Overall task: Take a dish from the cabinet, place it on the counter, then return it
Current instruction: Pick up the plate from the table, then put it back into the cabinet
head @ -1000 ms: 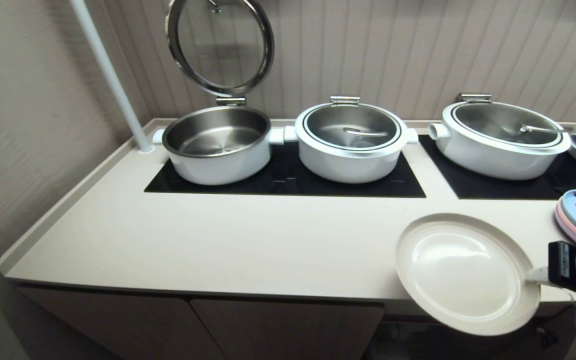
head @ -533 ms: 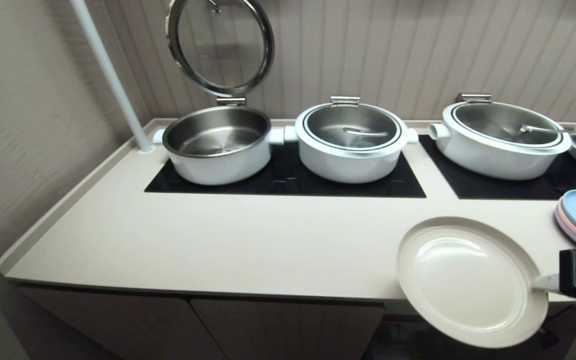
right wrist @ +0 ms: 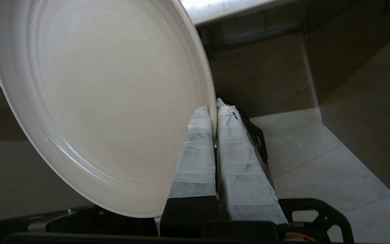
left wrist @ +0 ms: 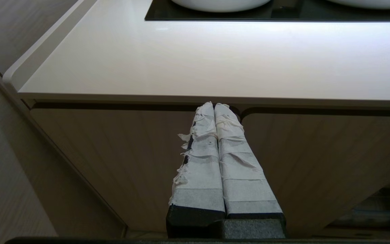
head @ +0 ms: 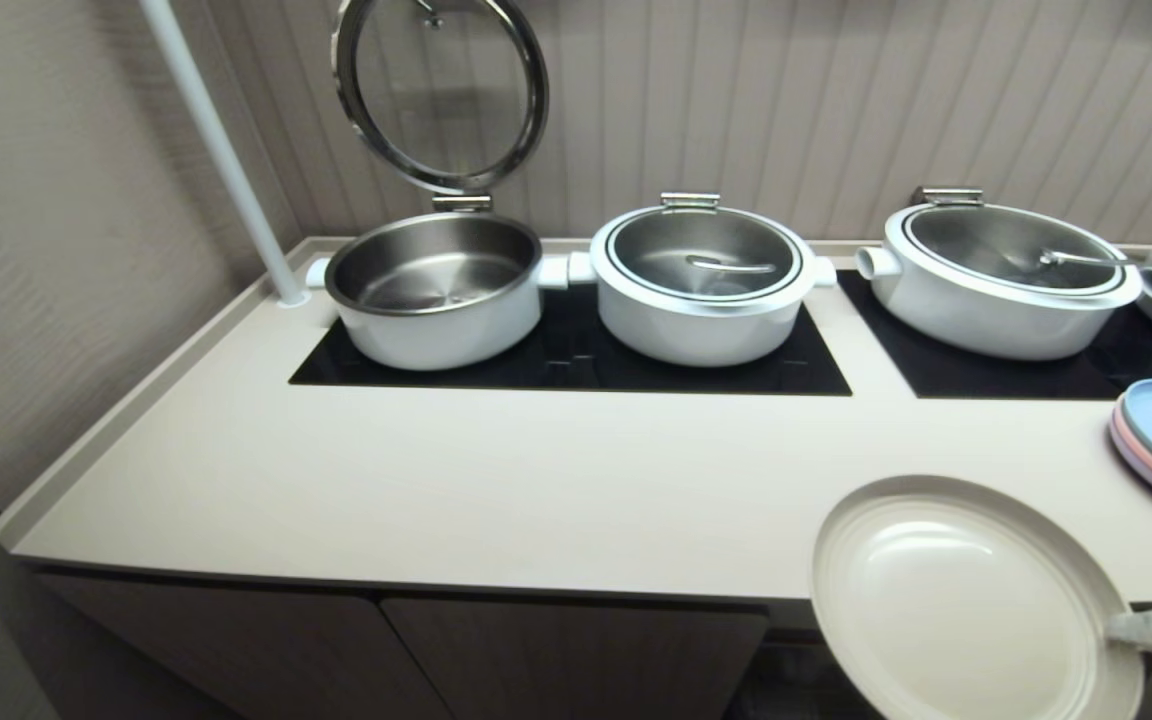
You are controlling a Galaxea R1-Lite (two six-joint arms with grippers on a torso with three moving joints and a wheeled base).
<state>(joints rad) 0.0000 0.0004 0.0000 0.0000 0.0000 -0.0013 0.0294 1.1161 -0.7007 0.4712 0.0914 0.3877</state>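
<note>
Past the counter [head: 536, 480] front edge, the right gripper [right wrist: 214, 108] reaches level, pinching the dish [head: 966, 610] rim.

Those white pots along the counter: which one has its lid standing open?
The leftmost pot, nearest the white pole: its glass lid stands upright, while the others' lie closed.

Soft, even indoor light fills the head view, with mild reflections on the steel pots [head: 433, 262]. In the left wrist view the counter [left wrist: 215, 57] glares almost white, probably from overhead light. The cabinet [left wrist: 113, 152] below sits dim, and the right wrist view is shadowy.
</note>
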